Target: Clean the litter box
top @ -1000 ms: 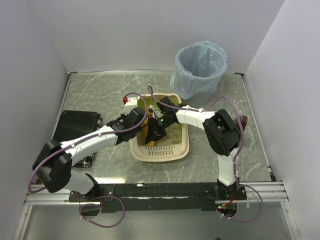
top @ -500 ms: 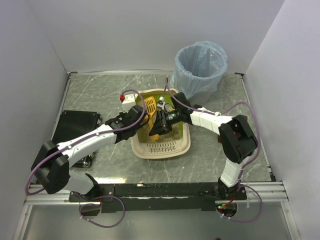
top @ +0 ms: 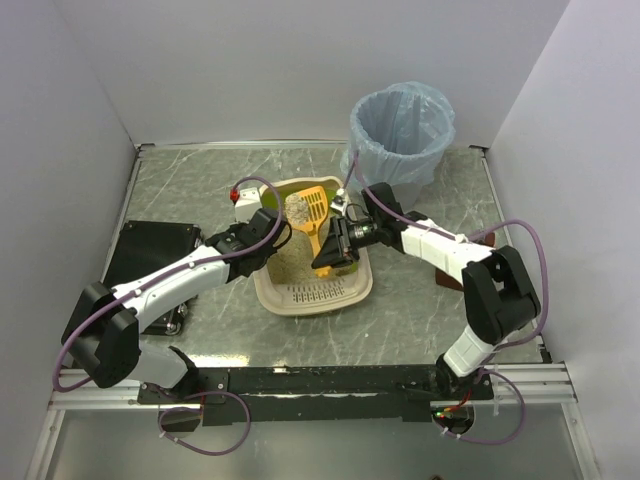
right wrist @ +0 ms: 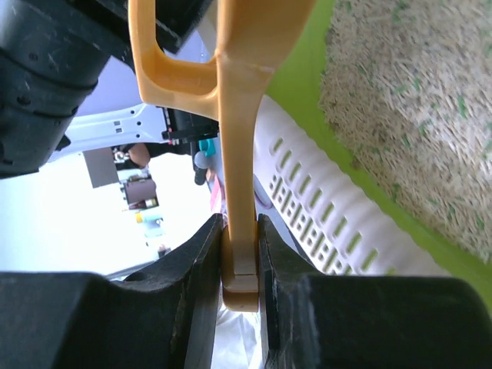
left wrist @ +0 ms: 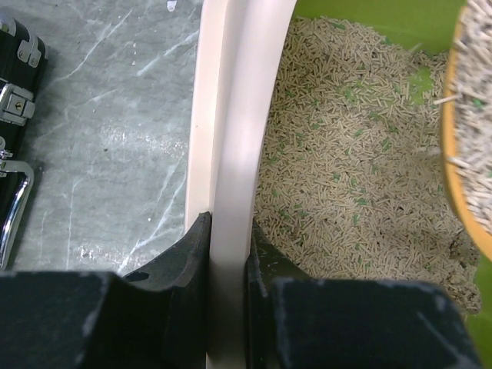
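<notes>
Scoop (top: 308, 208) is up now: a second ago its head sat low in the litter, half a second ago it was rising, and at present it stands clear over the far end of the litter box (top: 315, 297), carrying a heap of pellets. Right arm has stretched out to follow it, elbow swung toward the right side of the table (top: 190, 185).

Near end first: the slotted cream lip of the box faces the arm bases, and the box lies mid-table, looking turned a touch compared with the earlier frame. Left gripper (top: 262, 232) is at the left rim; left wrist view shows the left gripper (left wrist: 228, 238) pinched onto the cream rim (left wrist: 238, 115), one finger outside, one inside against the litter (left wrist: 346, 154). Steadying hold, same job as before. Black case (top: 150, 255) sits off to the left, untouched.

Further in, the right gripper (top: 335, 243) hangs over the box's right side; right wrist view shows the right gripper (right wrist: 241, 238) clamped tight on the orange handle (right wrist: 238, 115).

Beyond that, the grey bin (top: 400, 130) with blue bag stands just past the box's far right corner. Judgement: scooping stroke done, load lifted, carry-and-dump to the bin not yet done. Risk is pellets sliding off if the head tilts.
</notes>
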Robot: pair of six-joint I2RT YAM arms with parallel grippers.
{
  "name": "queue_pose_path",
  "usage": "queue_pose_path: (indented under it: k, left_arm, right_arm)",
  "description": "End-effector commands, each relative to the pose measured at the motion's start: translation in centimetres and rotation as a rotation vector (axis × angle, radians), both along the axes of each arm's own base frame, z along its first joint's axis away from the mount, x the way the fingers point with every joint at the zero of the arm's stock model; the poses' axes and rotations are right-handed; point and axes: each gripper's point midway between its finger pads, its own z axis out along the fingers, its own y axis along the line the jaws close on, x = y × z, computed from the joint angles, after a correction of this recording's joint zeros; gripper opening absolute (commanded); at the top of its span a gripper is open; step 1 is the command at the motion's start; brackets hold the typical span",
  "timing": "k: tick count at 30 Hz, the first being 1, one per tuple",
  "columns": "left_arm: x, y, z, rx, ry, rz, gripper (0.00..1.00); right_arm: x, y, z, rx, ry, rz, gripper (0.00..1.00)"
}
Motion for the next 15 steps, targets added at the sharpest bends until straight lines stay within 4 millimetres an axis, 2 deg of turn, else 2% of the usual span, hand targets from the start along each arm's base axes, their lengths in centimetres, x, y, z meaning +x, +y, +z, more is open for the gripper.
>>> queue_pose_path:
  k: [1,2,4,5,7,11,15]
  left_arm:
    - [4.1,-3.8,11.5,-0.395,-0.350,0.047,0.01]
    - [4.2,-3.7,11.5,-0.389,-0.349,0.047,0.01]
    - [4.2,-3.7,11.6,-0.389,-0.351,0.045,0.01]
    - [4.1,-3.7,11.4,-0.387,-0.350,0.038,0.01]
    - [4.1,-4.1,11.8,-0.407,-0.360,0.016,0.01]
    - [3.9,-5.1,11.8,-0.441,-0.365,-0.041,0.01]
    - [3.7,-5.9,12.0,-0.467,-0.371,-0.085,0.01]
  right_arm:
    - [-1.7,-1.5,2.8,0.066,-0.050,0.031,0.00]
    - [-2.2,-1.7,2.8,0.073,-0.046,0.045,0.00]
    - [-3.7,-2.0,4.7,0.147,-0.074,0.080,0.00]
    - [-4.4,-2.2,4.6,0.153,-0.037,0.077,0.00]
    - [-5.3,-2.7,5.9,0.194,-0.065,0.099,0.00]
    - [-5.8,-2.7,7.3,0.249,-0.060,0.119,0.00]
    - [-5.2,-2.3,7.7,0.293,-0.050,0.149,0.00]
